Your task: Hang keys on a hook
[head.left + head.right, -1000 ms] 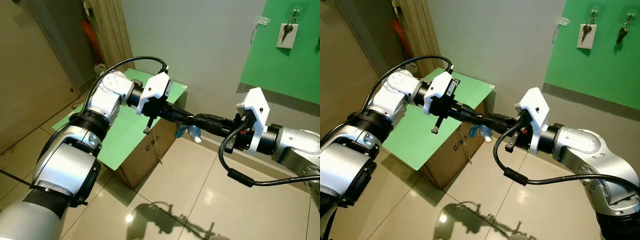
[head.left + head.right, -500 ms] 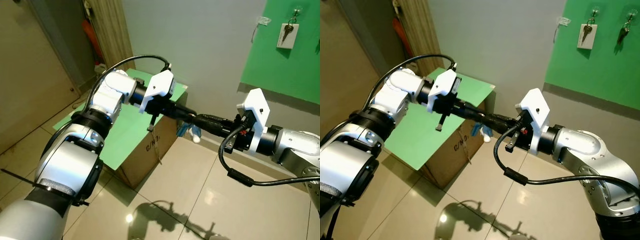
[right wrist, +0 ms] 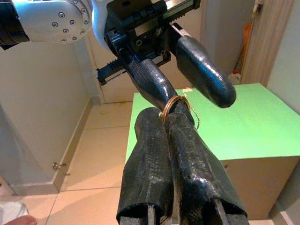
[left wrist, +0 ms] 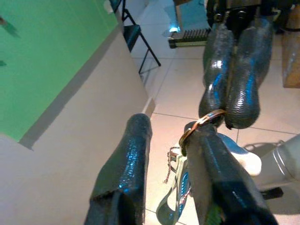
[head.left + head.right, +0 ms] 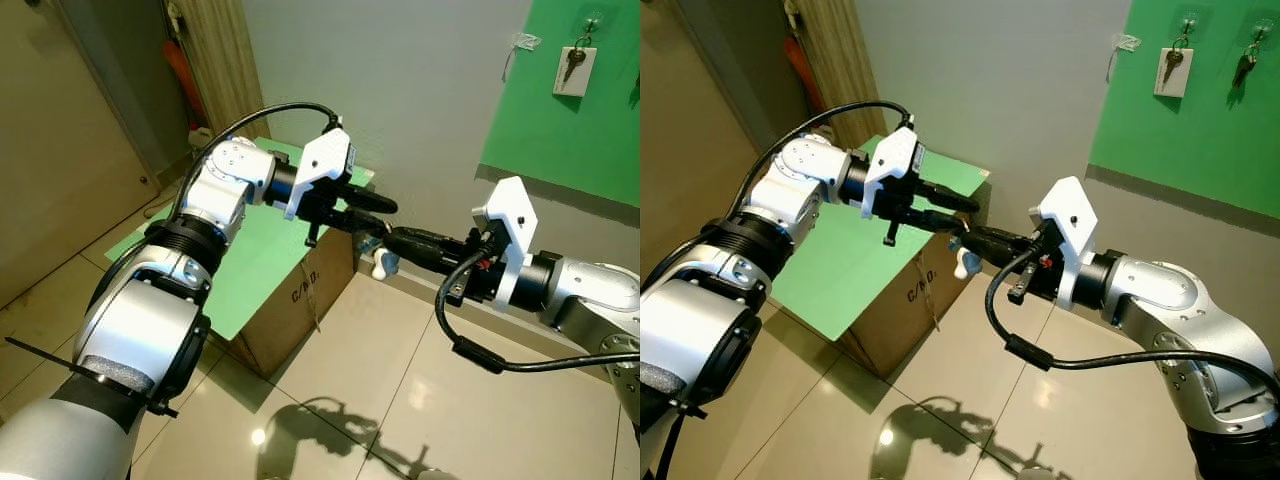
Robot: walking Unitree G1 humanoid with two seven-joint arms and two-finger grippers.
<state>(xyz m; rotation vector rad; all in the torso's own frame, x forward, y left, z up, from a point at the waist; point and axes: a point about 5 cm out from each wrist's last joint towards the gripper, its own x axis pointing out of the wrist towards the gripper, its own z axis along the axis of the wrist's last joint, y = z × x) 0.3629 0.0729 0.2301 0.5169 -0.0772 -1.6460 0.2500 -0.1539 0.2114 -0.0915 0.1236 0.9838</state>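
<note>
My right gripper [image 3: 180, 112] is pinched tight on the keys [image 4: 187, 183] by the ring; my left gripper [image 5: 372, 212] is spread open, one finger through it. If the right lets go early (ring's barely hooked), they drop to the floor [image 5: 400, 370].

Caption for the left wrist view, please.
Open left claw meets the shut right claw, one finger threaded through the key ring it pinches.
</note>
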